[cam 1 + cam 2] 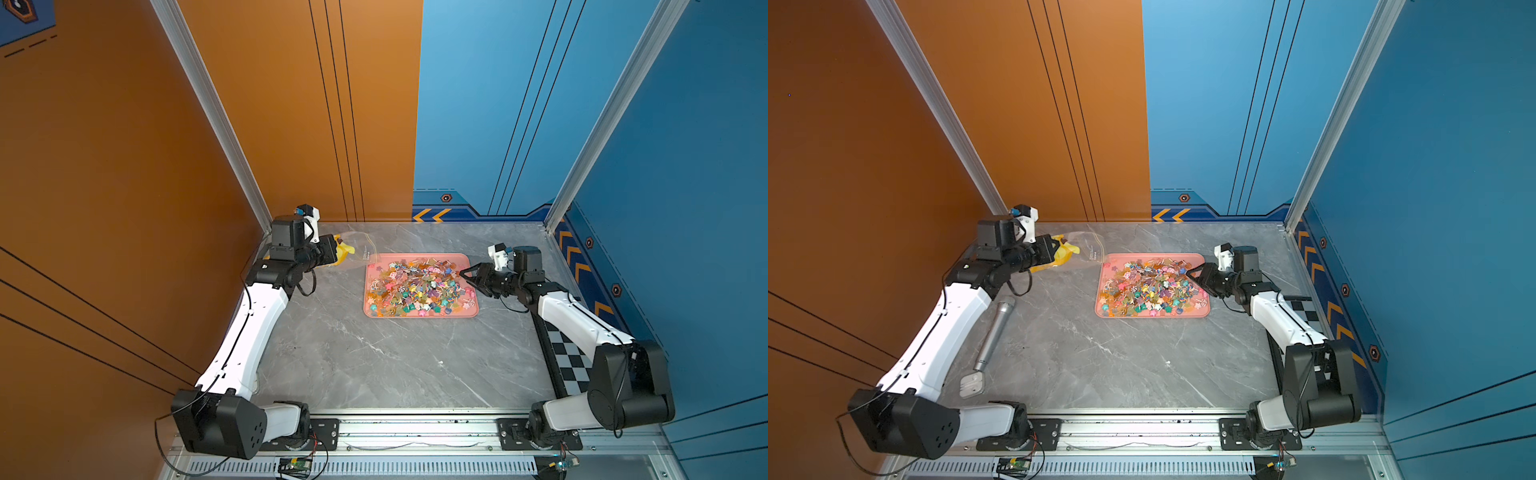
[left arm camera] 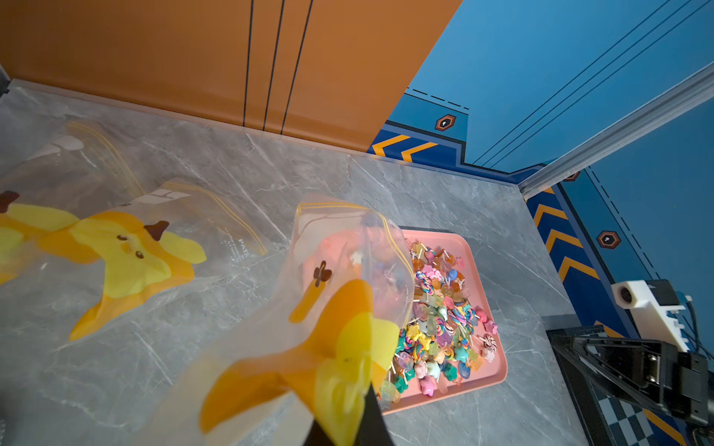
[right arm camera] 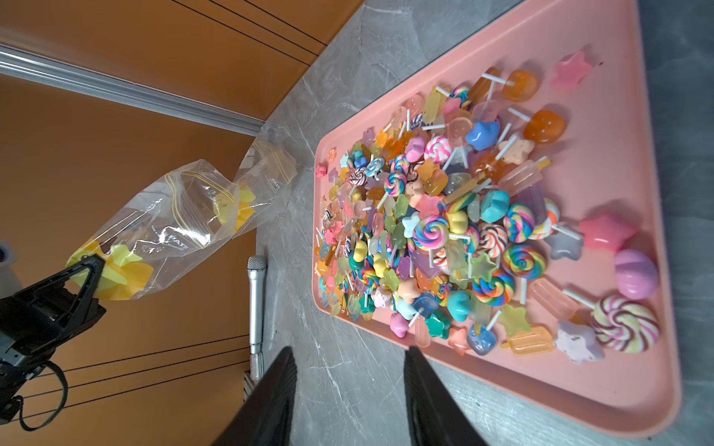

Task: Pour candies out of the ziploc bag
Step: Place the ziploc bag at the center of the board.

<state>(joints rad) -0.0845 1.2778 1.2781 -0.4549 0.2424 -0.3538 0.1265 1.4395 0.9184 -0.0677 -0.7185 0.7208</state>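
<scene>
My left gripper [image 1: 334, 249] is shut on the bottom of the ziploc bag [image 1: 358, 248], a clear bag with a yellow and orange print. It holds the bag off the table at the far left, mouth towards the pink tray [image 1: 419, 315]. The candies [image 1: 419, 286], many small multicoloured sweets and lollipops, lie heaped in the tray. In the right wrist view the ziploc bag [image 3: 166, 231] shows no candies inside. My right gripper [image 1: 463, 276] hovers open at the tray's right edge; its fingers [image 3: 417, 370] have nothing between them.
Two more clear printed bags [image 2: 135, 247] lie flat on the table by the far-left corner. A silver microphone [image 1: 994, 332] and a small white case [image 1: 972, 384] lie beside the left arm. Walls close in the left, back and right.
</scene>
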